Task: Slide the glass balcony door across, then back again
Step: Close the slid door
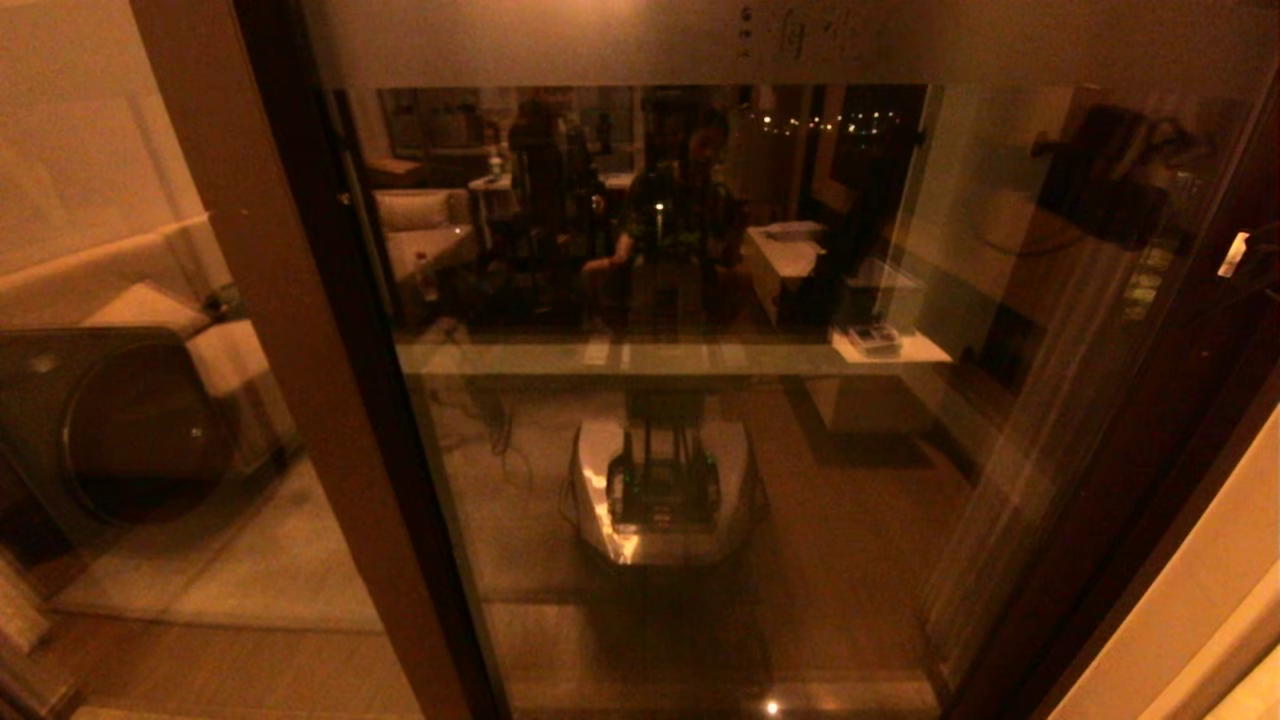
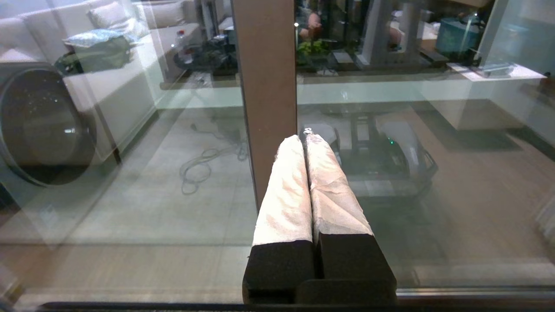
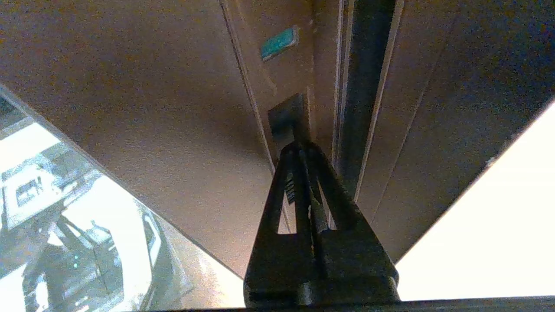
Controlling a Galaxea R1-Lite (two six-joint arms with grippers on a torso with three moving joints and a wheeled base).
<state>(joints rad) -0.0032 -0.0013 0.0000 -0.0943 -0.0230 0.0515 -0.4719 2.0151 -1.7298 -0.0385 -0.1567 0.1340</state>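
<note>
Fingers [image 2: 299, 182] of the left gripper [image 2: 303, 138], wrapped in pale cloth, lie pressed together with nothing between them; their tips sit just before the brown stile [image 2: 266, 95], with glass on both sides of it. A round dark drum [image 2: 43, 125] shows through the pane beyond.

From the right wrist, the right gripper [image 3: 299, 147] has its dark fingers [image 3: 277, 195] closed together, tips touching the recessed handle slot [image 3: 288, 117] on the door's stile, beside a dark channel [image 3: 364, 86]. A small green label [image 3: 279, 42] sits further along the stile.

Head view: the door [image 1: 700, 450] fills the middle, frosted band [image 1: 780, 35] on top, reflecting the room. Neither gripper is clearly visible here.
</note>
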